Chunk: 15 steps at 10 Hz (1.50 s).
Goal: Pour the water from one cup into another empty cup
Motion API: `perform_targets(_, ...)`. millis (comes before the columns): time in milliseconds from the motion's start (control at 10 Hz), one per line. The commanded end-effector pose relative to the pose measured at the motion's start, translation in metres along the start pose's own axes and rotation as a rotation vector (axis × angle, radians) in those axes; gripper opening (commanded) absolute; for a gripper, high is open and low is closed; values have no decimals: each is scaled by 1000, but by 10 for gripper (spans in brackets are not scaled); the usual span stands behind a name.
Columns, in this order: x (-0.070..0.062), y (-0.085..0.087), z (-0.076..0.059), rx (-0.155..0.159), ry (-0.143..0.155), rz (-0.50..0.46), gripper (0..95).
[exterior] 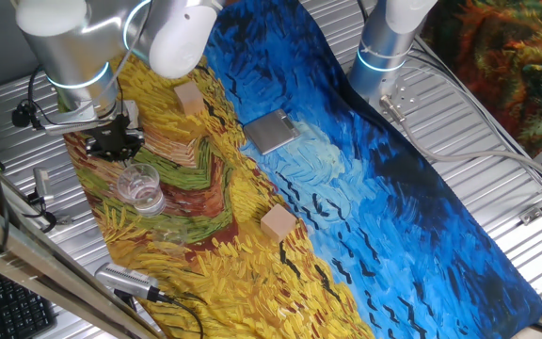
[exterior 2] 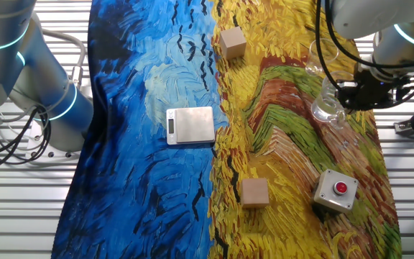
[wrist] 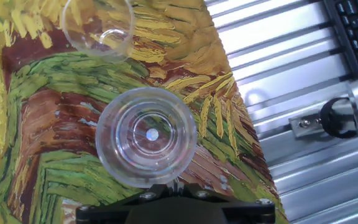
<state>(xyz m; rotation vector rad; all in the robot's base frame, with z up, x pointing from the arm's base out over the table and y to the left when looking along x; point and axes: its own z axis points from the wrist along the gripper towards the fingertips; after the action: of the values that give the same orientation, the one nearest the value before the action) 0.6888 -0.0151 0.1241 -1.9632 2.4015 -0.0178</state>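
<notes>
Two clear cups stand close together on the yellow part of the painted cloth. In the hand view the nearer cup is seen straight from above, upright, and the second cup is just beyond it. My gripper is at the nearer cup's rim, jaws closed on nothing. In the other fixed view the gripper is beside that cup, with the second cup behind. In one fixed view the gripper is over the cups. Water level cannot be told.
A silver scale, two wooden blocks and a grey box with a red button lie on the cloth. The cloth's edge and the ribbed metal table are just right of the cups. A second arm's base stands at the far side.
</notes>
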Motion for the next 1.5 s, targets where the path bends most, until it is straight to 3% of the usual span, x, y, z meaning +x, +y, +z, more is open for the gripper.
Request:
perform_targets(100,0,0,0,0,-2,-7,0)
perform_targets(200,0,0,0,0,-4,-12,190)
perform_targets(400,0,0,0,0,-9,-22,190)
perform_targets(500,0,0,0,-1,-12,-22,380)
perform_targets(900,0,0,1,-5,-51,-28,380)
perform_targets(1300,3,3,2,2,-58,-45,380)
perform_targets(1400,5,5,3,3,-71,-51,190)
perform_targets(1500,6,7,4,0,-88,-50,190)
